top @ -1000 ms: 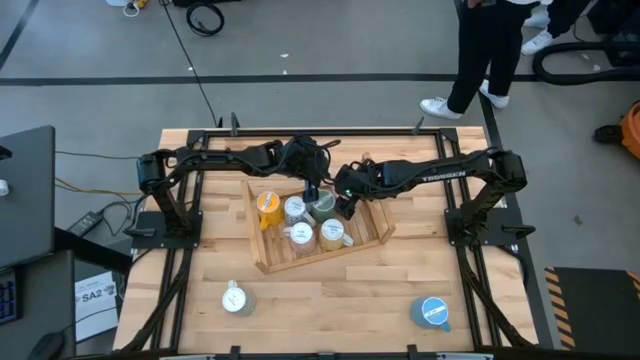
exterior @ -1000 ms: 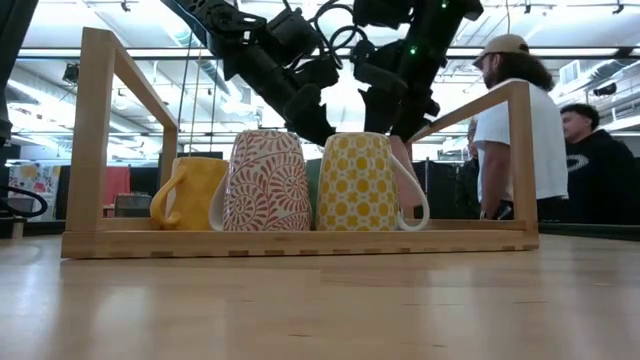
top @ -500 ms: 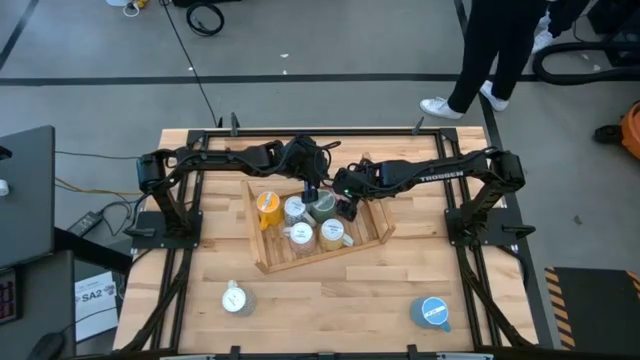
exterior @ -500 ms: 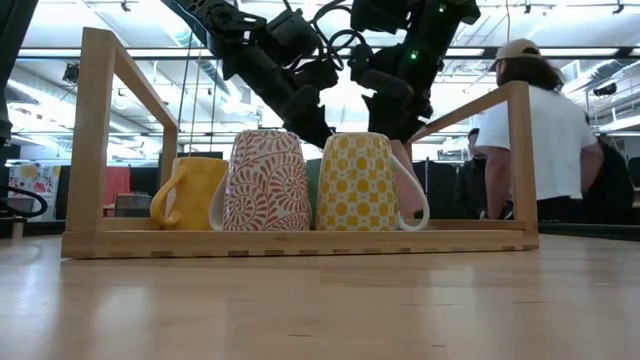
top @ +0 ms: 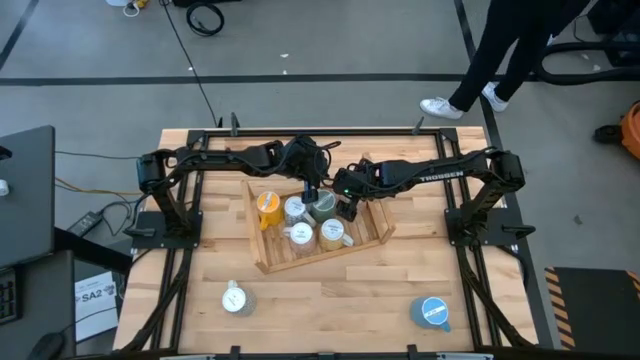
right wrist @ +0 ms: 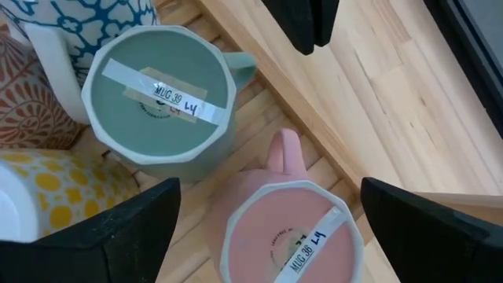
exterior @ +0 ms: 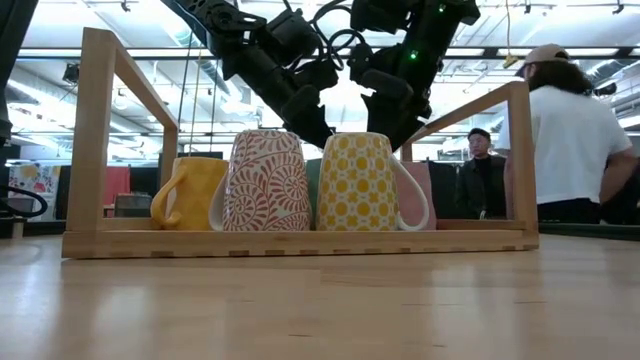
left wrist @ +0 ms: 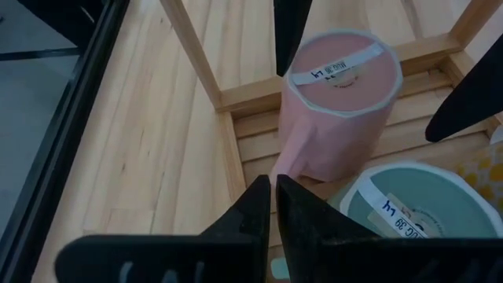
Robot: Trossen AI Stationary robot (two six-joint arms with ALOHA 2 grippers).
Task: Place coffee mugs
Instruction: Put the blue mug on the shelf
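Right gripper [right wrist: 267,228] above upside-down pink mug [right wrist: 287,236] in wooden tray [top: 270,262] — fingers spread wide, released. Left gripper [left wrist: 273,208] clenched empty beside it, seemingly just clear of the handle.

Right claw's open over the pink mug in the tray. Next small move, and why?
Probably lift the right claw straight up and clear. Its fingers stand wide apart on either side of the pink mug, which sits upside down in the tray beside the green mug, apparently released.
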